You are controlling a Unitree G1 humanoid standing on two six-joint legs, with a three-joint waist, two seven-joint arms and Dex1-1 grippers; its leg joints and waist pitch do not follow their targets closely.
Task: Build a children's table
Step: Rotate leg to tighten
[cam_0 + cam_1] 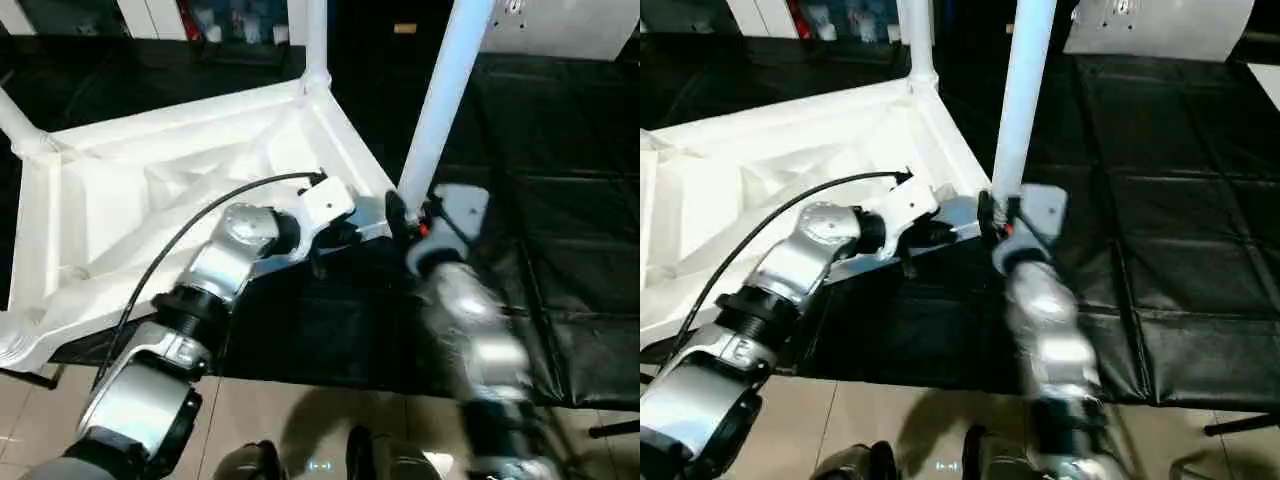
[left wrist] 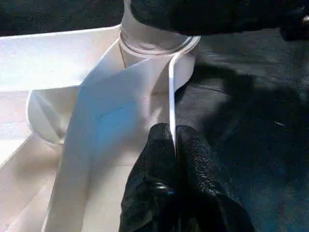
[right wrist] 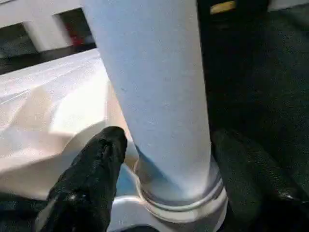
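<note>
My left jaws [image 2: 175,140] are pressed together on the thin edge of the tabletop's [image 1: 150,200] rim, just beside its near right corner socket [image 2: 159,48]. My right jaws [image 3: 166,159] stand spread, one finger [image 3: 96,164] on each side of the base of the leg [image 1: 445,90] that sits in that socket; whether they touch it I cannot tell. The leg rises far and slightly right from the corner. The children's table lies upside down, ribbed underside up, on the black mat [image 1: 560,200], left of my right arm. Another leg [image 1: 316,40] stands upright in the far corner socket, and a third [image 1: 15,120] rises at the far left corner.
</note>
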